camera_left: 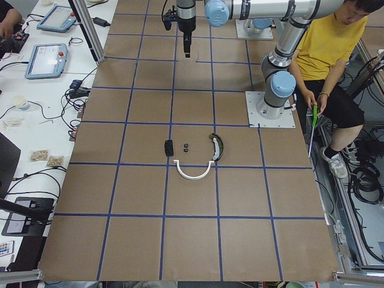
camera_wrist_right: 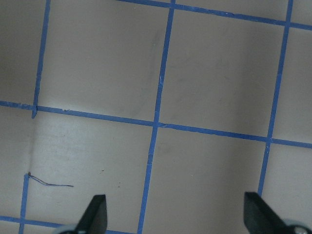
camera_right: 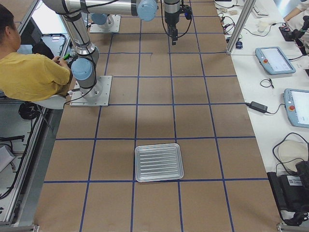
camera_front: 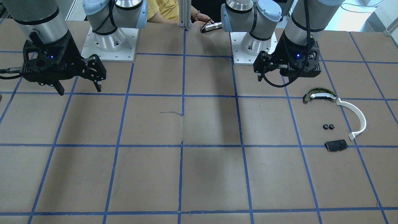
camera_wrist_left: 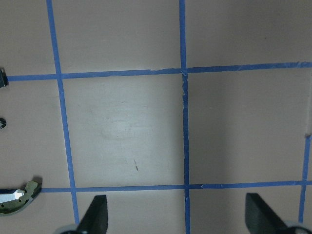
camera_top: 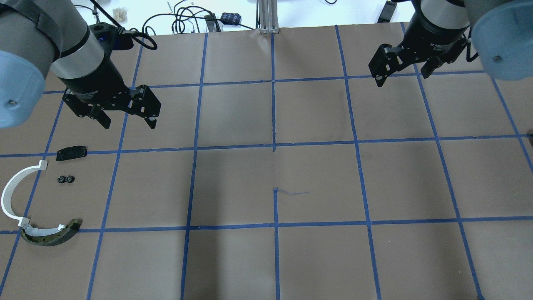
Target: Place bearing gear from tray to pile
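Over the table (camera_top: pixel 316 258), the left hand (camera_top: pixel 129 123) and the right hand (camera_top: pixel 402 79) hang pointing down, each spread wide, empty.

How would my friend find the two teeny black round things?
On the table, near the left gripper, a white curved strip bows like a C. Inside that bow, between the flat black plate and the dark-and-cream curved piece, sit two tiny black round parts side by side. Nothing else there is so small or round.

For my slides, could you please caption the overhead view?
Left gripper and right gripper hover open; the pile, with strip and plate, lies near the left one.
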Robot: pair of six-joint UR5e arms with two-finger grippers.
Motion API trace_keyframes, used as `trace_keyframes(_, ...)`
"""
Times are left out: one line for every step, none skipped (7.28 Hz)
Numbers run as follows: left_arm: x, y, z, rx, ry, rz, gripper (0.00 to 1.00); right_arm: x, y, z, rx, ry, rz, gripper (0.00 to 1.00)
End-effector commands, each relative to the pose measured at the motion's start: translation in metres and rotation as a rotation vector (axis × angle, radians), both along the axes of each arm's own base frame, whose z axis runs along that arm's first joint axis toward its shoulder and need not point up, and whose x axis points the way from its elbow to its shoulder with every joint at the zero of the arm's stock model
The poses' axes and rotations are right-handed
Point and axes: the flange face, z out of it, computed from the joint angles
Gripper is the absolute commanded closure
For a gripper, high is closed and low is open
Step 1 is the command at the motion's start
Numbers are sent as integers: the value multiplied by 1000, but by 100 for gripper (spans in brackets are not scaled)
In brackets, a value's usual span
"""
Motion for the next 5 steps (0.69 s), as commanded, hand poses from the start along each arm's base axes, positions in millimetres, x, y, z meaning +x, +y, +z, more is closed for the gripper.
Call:
trace_keyframes(-2,1,-1,0,35,3,0,0,0,0,-1,0,0,0)
trace_keyframes(-2,1,-2,2,23,-2,0,0,0,0,-1,1,2,0)
trace_keyframes(-3,2,-3,7,21,-4,0,0,0,0,-1,1,2,0)
trace_keyframes(-2,2,-3,7,20,-3,0,0,0,0,-1,0,0,0)
trace_keyframes(-1,1,-3,4,20,-1,0,0,0,0,-1,0,-1,0)
